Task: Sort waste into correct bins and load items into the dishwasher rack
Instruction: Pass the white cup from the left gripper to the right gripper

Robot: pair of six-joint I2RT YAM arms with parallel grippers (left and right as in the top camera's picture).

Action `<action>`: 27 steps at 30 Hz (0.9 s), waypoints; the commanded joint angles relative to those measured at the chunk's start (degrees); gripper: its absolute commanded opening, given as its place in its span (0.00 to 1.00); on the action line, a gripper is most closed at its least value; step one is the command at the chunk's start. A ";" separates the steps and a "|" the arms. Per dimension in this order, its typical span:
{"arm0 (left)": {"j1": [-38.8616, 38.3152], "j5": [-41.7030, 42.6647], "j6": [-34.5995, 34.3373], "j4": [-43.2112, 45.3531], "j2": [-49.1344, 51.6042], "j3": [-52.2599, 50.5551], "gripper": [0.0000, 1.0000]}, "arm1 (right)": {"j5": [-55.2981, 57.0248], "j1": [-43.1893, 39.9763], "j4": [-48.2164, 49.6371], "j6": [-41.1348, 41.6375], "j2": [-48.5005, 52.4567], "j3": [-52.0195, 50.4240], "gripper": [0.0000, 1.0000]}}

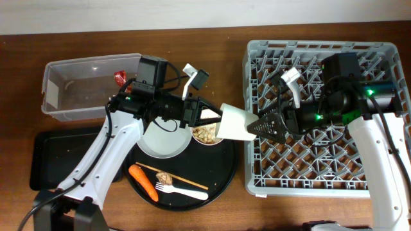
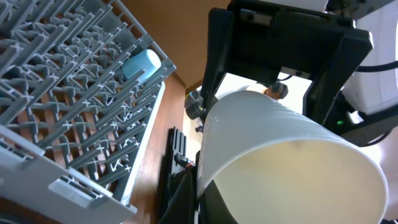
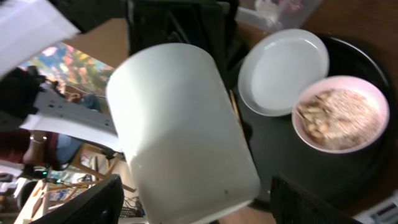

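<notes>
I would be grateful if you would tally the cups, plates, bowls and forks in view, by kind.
Cups: 2 (pale cup, blue cup)
Plates: 1 (white plate)
Bowls: 1 (pink bowl)
Forks: 1 (white fork)
Total: 5

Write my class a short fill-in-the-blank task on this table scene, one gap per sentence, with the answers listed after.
The left pincer holds the pale cup, while the right pincer stands ____.
The crumpled wrapper in the clear tub is ____.
The second cup, in the dishwasher rack, is ____.
Missing words: open; red; blue.
</notes>
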 commanded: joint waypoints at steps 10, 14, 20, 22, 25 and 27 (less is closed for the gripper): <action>0.26 1.40 -5.68 9.92 -0.66 0.68 0.00 | -6.78 0.35 -0.96 -2.05 0.17 0.85 0.77; 0.22 1.42 -8.20 12.28 -0.66 0.68 0.00 | -6.60 2.10 -0.33 -2.05 0.42 0.76 0.74; 0.22 1.55 -8.35 12.46 -0.66 0.68 0.00 | -6.64 2.38 -0.13 -2.03 1.62 0.76 0.66; 0.22 1.57 -8.35 12.44 -0.66 0.68 0.00 | -6.64 2.38 -0.13 -2.03 1.68 0.76 0.63; 0.22 1.55 -8.35 12.41 -0.66 0.68 0.01 | -6.64 2.38 -0.13 -2.03 1.68 0.76 0.58; 0.22 1.40 -8.35 12.44 -0.66 0.68 0.08 | -6.64 2.38 -0.15 -2.03 1.68 0.76 0.56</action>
